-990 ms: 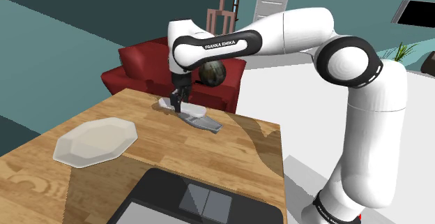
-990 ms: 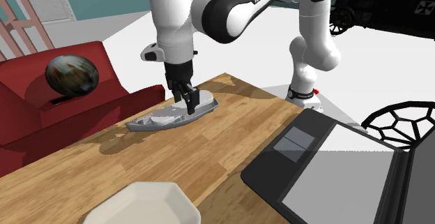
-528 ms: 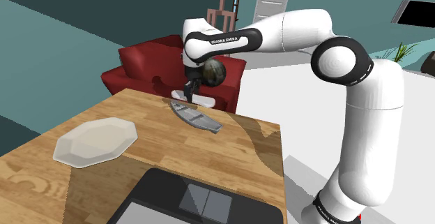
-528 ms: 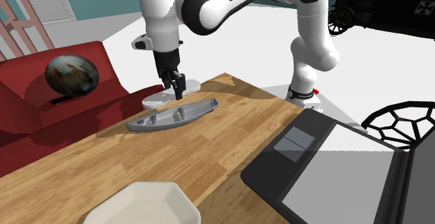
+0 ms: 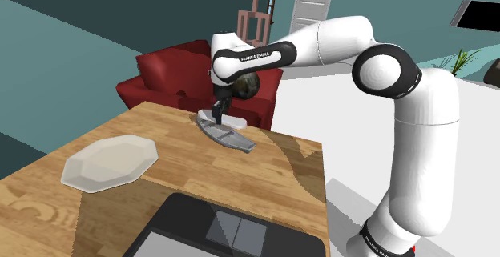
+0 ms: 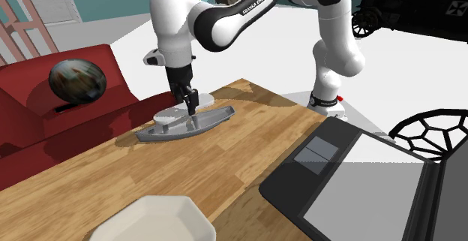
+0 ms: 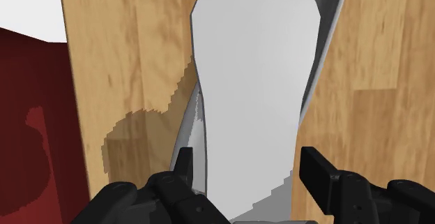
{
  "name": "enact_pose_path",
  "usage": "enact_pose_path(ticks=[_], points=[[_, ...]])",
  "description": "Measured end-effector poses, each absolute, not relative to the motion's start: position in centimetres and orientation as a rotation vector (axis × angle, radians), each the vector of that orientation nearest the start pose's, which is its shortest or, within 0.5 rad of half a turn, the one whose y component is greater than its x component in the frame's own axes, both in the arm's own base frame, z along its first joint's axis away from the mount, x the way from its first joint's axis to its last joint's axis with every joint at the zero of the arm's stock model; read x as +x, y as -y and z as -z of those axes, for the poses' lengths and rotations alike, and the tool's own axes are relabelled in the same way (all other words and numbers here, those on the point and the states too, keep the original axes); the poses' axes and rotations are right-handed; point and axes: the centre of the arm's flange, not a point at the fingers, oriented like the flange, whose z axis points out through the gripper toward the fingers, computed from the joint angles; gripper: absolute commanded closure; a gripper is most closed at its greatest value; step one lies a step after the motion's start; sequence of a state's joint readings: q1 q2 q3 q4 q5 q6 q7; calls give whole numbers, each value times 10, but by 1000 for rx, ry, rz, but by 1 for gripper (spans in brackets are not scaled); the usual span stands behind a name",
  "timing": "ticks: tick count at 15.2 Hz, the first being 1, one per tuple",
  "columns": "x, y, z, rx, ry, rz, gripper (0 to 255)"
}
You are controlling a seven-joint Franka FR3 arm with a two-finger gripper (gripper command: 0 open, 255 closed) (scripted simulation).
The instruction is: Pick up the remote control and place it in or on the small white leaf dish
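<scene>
Shoulder view first: I see the arm (image 5: 417, 159) rise straight from its stand at that view's lower right, fold at the elbow, and send the forearm out level toward the left. The wrist turns over so the gripper (image 5: 218, 113) points straight down at the far edge of the table (image 5: 168, 187). From the second exterior view, I read the hand as upright, its fingertips low over the dish (image 6: 206, 119), which lies lengthwise near that edge in front of the red sofa (image 6: 52, 131). The remote (image 6: 171, 112), drawn plain pale grey, lies flat at the gripper's tips, partly over the dish's rim and reaching toward that view's left. On the wrist view, I see the remote (image 7: 254, 83) stretch away from the gripper along the dish (image 7: 196, 121). The two fingers (image 7: 182, 167) stand apart on either side of its narrower near end. The remote has moved along with the gripper, so I read the jaws as holding it. A white plate (image 5: 108, 162) and a laptop (image 5: 212, 231) sit nearer the camera, well apart from the gripper.
</scene>
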State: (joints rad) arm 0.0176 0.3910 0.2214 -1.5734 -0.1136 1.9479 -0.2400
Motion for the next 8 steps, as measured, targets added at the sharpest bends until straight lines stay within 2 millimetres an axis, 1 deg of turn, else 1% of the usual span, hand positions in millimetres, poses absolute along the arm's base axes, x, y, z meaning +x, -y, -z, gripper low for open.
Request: enact_pose_path(ticks=[6, 8], points=[[655, -133, -387, -3063, 791, -10, 255], [655, -132, -382, -3063, 791, -10, 255]])
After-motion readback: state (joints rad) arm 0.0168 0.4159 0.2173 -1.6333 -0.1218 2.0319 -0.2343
